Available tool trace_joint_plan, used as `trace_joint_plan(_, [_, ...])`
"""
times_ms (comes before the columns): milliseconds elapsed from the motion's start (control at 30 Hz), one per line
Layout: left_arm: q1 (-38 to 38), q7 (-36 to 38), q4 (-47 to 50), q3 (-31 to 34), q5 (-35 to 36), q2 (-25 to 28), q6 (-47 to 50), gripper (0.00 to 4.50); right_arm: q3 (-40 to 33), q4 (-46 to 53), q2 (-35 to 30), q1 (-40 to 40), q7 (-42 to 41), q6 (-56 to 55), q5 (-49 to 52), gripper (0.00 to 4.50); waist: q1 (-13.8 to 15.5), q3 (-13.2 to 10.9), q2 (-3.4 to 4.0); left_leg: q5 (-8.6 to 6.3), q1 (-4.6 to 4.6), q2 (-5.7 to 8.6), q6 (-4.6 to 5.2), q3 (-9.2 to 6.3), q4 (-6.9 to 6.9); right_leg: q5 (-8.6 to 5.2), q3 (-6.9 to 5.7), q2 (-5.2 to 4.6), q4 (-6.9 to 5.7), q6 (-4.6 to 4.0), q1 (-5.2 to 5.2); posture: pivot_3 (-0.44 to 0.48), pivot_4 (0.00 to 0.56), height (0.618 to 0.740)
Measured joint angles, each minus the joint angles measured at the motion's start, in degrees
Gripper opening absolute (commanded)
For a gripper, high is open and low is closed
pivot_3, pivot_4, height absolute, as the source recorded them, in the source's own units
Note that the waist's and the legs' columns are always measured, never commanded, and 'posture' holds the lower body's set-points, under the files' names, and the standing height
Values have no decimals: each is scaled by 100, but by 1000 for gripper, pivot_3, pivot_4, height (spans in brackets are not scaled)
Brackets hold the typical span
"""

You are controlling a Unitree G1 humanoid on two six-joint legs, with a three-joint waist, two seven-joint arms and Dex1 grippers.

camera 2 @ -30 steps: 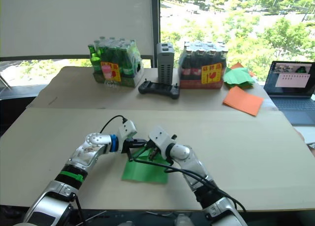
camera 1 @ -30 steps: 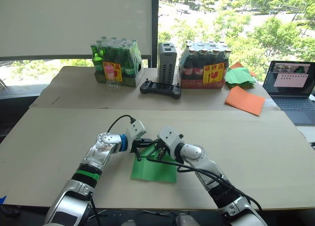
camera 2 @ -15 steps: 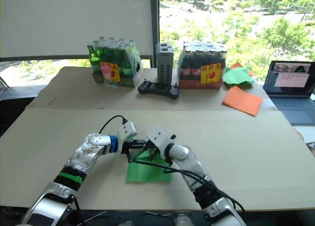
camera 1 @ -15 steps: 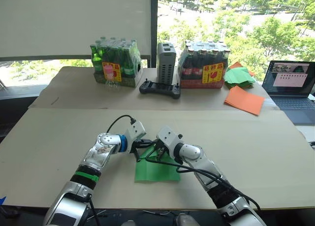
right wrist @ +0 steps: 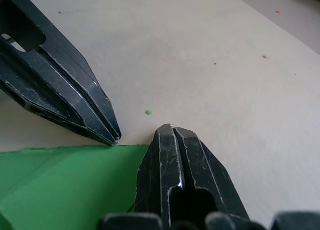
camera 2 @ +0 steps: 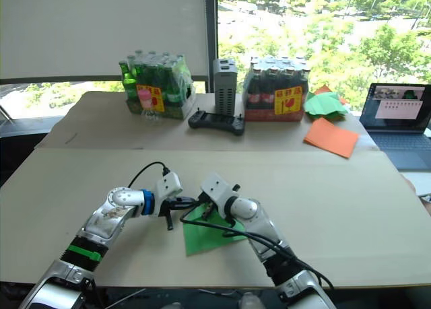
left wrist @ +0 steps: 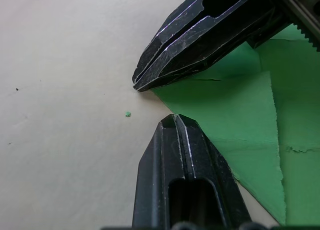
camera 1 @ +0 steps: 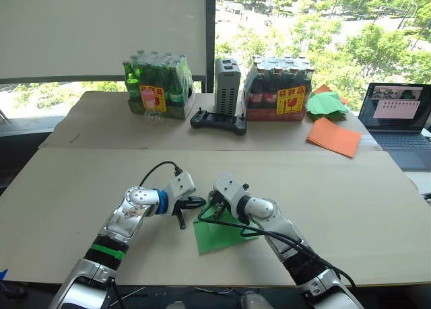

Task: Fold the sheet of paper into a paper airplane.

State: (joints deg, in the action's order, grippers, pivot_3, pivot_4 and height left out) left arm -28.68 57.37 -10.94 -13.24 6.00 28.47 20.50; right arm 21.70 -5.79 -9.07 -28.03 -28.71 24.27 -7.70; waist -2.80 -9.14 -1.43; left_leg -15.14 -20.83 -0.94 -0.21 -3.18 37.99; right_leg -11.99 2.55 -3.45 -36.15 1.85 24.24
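The sheet of paper (camera 1: 219,236) is bright green and creased. It lies tilted on the tan table, with one corner toward the near edge. My right gripper (camera 1: 210,213) is shut, and its tips press down on the sheet's far left corner (right wrist: 60,185). The paper lies under the fingers, not between them. My left gripper (camera 1: 192,204) is shut too. Its tips (left wrist: 172,121) rest on bare table just left of that corner, a short gap from the right gripper's tips.
At the back stand a pack of green bottles (camera 1: 158,87), a grey box (camera 1: 227,77), a black controller (camera 1: 219,122) and a pack of dark bottles (camera 1: 279,90). Back right lie a heap of green folded papers (camera 1: 328,104), orange sheets (camera 1: 335,137) and a laptop (camera 1: 397,117).
The sheet has turned from lying square to lying tilted and sits a little further right. My left gripper has drawn back to the left, off the paper. The right gripper has barely moved.
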Motion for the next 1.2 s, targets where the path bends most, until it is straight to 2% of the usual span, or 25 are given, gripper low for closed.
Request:
trace_joint_plan(300, [-138,-6,70,282,354,-43,490,15,-1,-3,27,-4,-14,-2,-1,0,-2,0,0,0,-1,0,0,0,0,0,0,0,0,0,2,0,150,740])
trace_joint_plan(733, [55,20,144,32,291,-173,442,15,-1,-2,32,-1,-39,1,-6,0,-2,0,0,0,-2,0,0,0,0,0,0,0,0,0,2,0,150,740])
trace_joint_plan(1000, [147,79,273,-177,62,85,-35,15,-1,7,30,5,-39,33,-8,0,-4,0,0,0,2,0,0,0,0,0,1,0,0,0,0,0,150,740])
trace_joint_plan(1200, [303,177,536,-197,65,327,-54,15,-2,17,33,9,-39,86,-7,0,-17,0,0,0,3,-1,0,0,-1,0,1,1,-1,0,0,0,150,740])
